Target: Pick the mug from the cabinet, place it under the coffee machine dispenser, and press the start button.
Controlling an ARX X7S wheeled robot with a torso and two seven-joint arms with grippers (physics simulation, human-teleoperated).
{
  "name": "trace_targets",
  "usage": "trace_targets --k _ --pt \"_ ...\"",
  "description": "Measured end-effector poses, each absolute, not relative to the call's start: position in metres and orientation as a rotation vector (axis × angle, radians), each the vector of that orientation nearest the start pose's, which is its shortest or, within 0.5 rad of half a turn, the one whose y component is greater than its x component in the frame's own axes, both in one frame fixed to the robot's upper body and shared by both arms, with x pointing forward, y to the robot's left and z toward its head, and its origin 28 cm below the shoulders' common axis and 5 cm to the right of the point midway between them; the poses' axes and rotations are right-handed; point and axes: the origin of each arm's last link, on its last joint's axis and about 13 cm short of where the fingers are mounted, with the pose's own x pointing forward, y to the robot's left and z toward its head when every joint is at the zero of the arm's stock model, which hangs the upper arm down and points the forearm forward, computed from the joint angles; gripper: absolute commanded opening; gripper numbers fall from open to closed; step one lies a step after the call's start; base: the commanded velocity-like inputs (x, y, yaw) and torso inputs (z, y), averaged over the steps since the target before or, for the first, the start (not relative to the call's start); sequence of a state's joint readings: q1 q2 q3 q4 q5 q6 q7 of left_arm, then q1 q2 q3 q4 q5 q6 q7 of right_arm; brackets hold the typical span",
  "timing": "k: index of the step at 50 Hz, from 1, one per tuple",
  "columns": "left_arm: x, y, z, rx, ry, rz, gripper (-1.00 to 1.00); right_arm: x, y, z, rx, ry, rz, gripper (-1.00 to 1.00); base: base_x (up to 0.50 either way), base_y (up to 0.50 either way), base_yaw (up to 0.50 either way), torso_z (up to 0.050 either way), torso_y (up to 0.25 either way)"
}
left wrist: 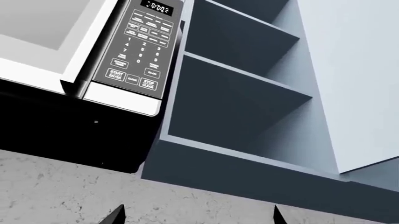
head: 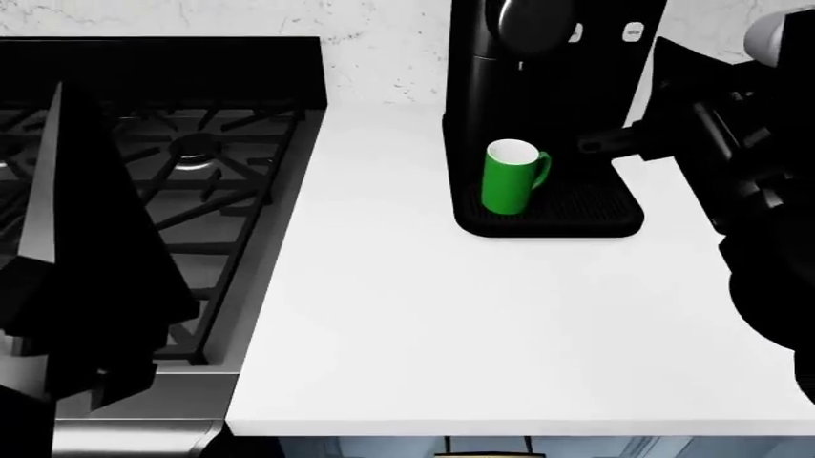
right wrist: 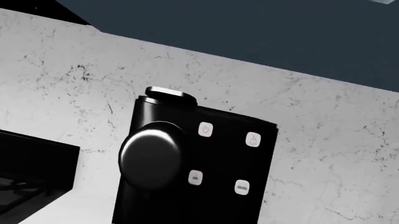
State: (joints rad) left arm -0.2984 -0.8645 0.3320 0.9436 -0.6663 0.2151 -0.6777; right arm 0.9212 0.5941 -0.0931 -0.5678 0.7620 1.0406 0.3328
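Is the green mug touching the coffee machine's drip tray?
Touching. The head view shows the mug standing upright with its base on the ribbed drip tray, below the dispenser, with no gap beneath it.

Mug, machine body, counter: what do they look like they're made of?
Mug: likely glazed ceramic, with a smooth, even green outside and a white inside; painted plastic is also possible.
Machine body: looks like black plastic, mostly matte, with a glossier domed dispenser that shows a soft highlight.
Counter: plain white, matte and featureless; laminate or solid surface, can't tell which from a render.
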Motion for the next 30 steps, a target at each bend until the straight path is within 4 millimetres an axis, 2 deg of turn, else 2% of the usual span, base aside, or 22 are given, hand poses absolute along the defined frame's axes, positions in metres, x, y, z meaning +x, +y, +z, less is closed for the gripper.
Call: trace_targets --k 10,30 --pt "0.151 0.225 0.239 -0.243 -0.882 -0.265 1.00 0.267 -0.156 0.294 -0.211 -0.318 0.058 -1.00 0.00 0.00 0.00 0.000 0.000" --pt "0.150 0.226 0.240 -0.240 -0.888 -0.268 1.00 0.282 -0.154 0.290 -0.219 -0.288 0.064 -1.00 0.00 0.00 0.00 0.000 0.000"
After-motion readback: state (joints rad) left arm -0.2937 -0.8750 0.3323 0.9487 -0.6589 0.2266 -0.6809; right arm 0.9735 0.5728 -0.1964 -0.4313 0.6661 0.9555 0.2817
